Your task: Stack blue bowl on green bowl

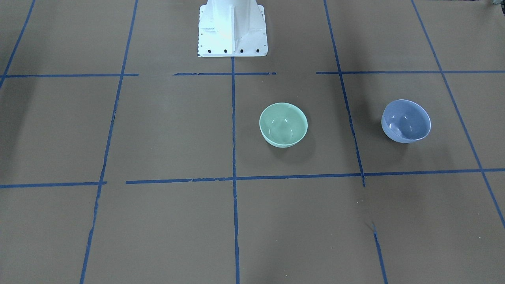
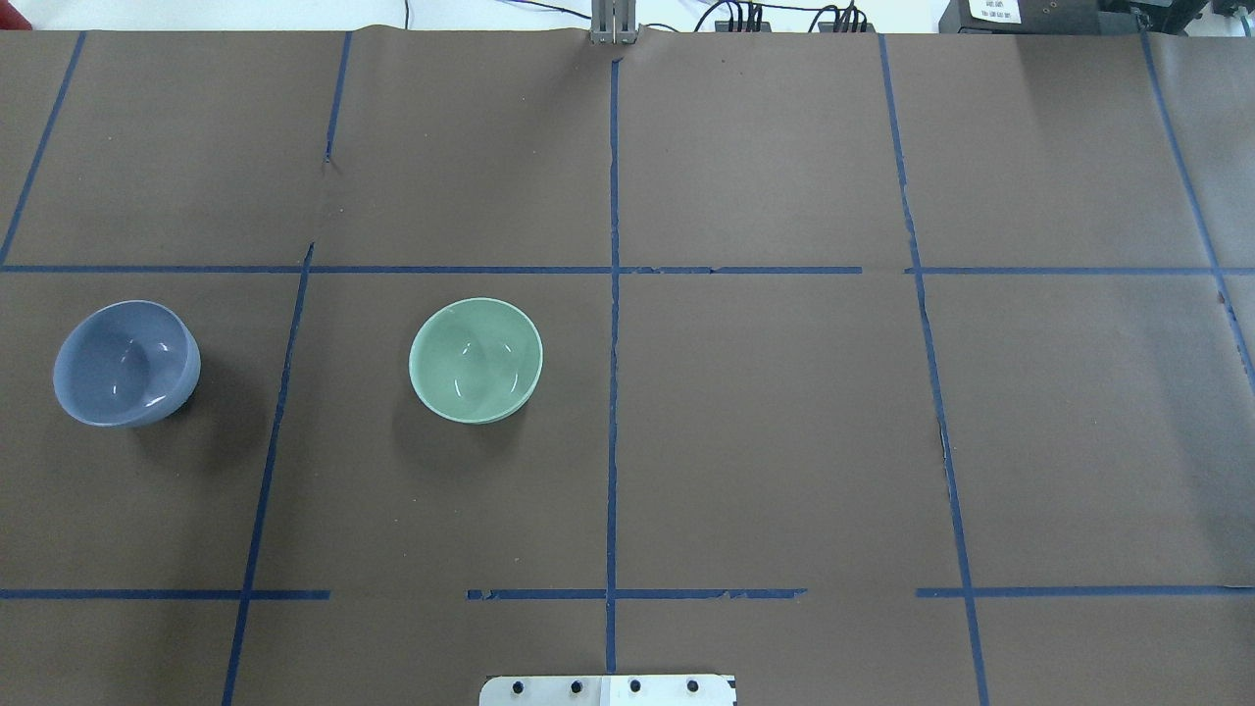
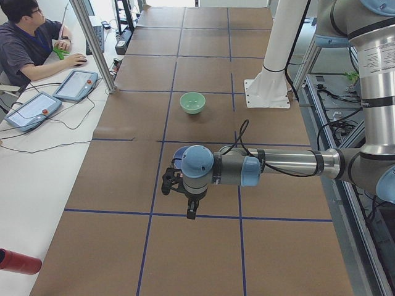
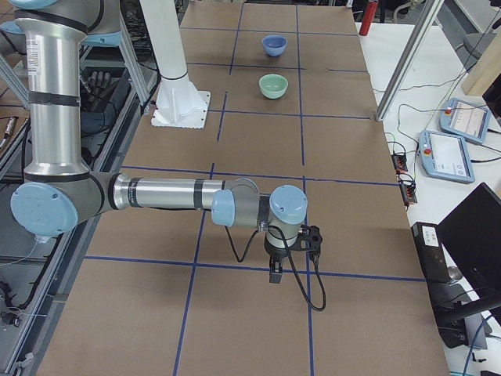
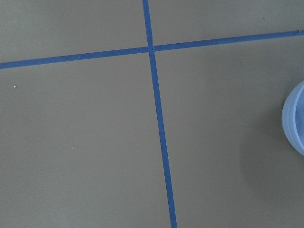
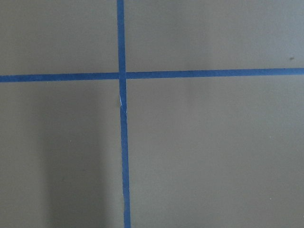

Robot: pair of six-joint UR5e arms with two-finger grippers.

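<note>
The blue bowl (image 1: 406, 120) stands upright and empty on the brown table, also in the overhead view (image 2: 126, 363). The green bowl (image 1: 283, 124) stands upright and empty apart from it, nearer the table's middle (image 2: 476, 360). My left gripper (image 3: 192, 209) hangs above the table close to the blue bowl, whose rim shows at the right edge of the left wrist view (image 5: 295, 124). My right gripper (image 4: 275, 272) hangs above the table far from both bowls. I cannot tell whether either gripper is open or shut. Neither touches a bowl.
The white robot pedestal (image 1: 232, 27) stands at the table's robot side. Blue tape lines (image 2: 613, 392) cross the brown paper. An operator (image 3: 24, 43) sits at a side desk with teach pendants (image 3: 74, 85).
</note>
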